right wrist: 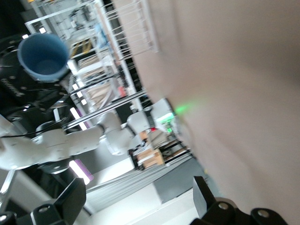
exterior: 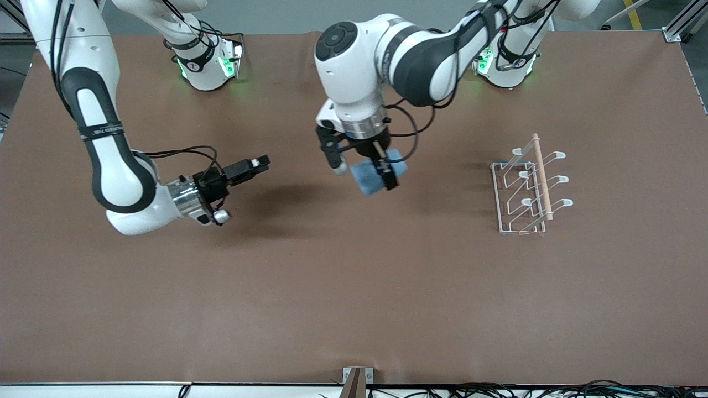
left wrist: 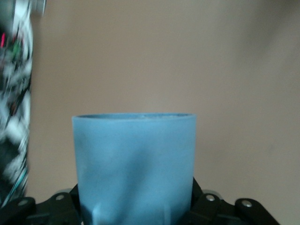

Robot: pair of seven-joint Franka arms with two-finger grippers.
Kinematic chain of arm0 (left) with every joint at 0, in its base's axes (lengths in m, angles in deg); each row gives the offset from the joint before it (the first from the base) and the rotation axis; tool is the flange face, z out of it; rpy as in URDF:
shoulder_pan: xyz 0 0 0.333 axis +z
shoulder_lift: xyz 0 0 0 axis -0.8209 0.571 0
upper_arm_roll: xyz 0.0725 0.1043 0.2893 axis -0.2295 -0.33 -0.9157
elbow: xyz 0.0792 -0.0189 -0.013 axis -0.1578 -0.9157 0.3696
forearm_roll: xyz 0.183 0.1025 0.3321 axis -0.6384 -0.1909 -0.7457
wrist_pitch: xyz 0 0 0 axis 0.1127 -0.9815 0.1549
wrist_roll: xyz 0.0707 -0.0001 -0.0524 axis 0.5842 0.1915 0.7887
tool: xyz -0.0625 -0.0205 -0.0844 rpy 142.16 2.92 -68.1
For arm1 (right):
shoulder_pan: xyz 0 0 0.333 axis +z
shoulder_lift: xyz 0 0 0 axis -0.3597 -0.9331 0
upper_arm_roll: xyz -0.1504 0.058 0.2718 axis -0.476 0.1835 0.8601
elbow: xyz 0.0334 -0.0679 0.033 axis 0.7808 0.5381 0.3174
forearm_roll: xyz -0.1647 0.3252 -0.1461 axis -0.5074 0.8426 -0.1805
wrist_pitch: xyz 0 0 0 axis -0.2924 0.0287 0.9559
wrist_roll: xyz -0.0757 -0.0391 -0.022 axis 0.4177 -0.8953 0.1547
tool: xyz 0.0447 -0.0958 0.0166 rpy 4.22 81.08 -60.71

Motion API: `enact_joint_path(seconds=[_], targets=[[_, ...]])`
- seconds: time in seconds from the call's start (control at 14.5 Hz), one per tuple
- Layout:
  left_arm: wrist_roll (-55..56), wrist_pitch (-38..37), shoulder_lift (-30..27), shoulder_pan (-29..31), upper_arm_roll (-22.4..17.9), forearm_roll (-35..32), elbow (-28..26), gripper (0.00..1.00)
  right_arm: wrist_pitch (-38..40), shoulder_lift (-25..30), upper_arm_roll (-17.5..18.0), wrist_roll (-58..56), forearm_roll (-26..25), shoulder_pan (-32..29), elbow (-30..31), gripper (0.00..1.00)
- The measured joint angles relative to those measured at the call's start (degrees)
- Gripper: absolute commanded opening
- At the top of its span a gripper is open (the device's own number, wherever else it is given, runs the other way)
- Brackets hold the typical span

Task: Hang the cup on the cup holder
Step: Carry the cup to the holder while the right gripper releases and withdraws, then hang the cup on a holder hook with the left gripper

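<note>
Left gripper [exterior: 366, 172]: clamped on the one light blue cup [exterior: 376, 176], in the air over bare table, well apart from the cup holder [exterior: 528, 185]
Right gripper [exterior: 255, 166]: fingers spread, empty, moving
Carry: keep the rim facing a prong
Count: one cup, one rack, six prongs

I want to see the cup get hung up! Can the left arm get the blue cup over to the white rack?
Probably yes. The left gripper holds the blue cup up over bare table, and nothing stands between it and the white wire cup rack. The right gripper is moving, apart.
</note>
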Motion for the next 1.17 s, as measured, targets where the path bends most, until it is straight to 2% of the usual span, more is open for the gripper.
enact_joint_path(seconds=[0.14, 0.21, 0.41, 0.55, 0.69, 0.9, 1.03, 1.17], targets=[[-2.0, -9.2, -1.2, 1.1, 0.0, -5.8, -0.5, 0.21, -1.3, 1.6, -3.1, 0.0, -4.6, -0.7, 0.6, 1.00], [-3.8, -11.5, -1.5, 1.8, 0.0, -8.5, -1.5, 0.21, -2.0, 2.9, -4.8, 0.0, -7.8, -0.8, 0.7, 1.00], [-9.8, -12.9, -2.7, 5.8, -0.1, -16.2, -7.7, 0.19, -5.9, 8.8, -9.1, 0.8, -18.1, -1.0, 0.8, 1.00], [-12.7, -12.9, -4.3, 9.6, -0.1, -22.0, -13.5, 0.18, -8.3, 12.9, -10.7, 3.8, -25.9, -1.0, 0.6, 1.00], [-14.5, -12.7, -6.0, 12.4, 0.0, -27.3, -19.3, 0.18, -11.6, 16.7, -10.9, 8.6, -36.1, -0.8, -0.5, 1.00], [-17.2, -12.7, -7.5, 13.5, 0.1, -29.3, -24.0, 0.18, -12.9, 20.0, -10.6, 13.9, -49.9, 0.8, -5.0, 1.00], [-19.6, -12.7, -7.9, 13.7, 0.1, -31.1, -26.3, 0.18, -12.4, 20.6, -10.5, 18.1, -55.3, 1.5, -9.9, 1.00], [-21.5, -12.5, -7.9, 13.8, 0.1, -33.6, -29.8, 0.19, -8.0, 20.6, -10.4, 21.8, -57.2, 1.7, -16.5, 1.00]])
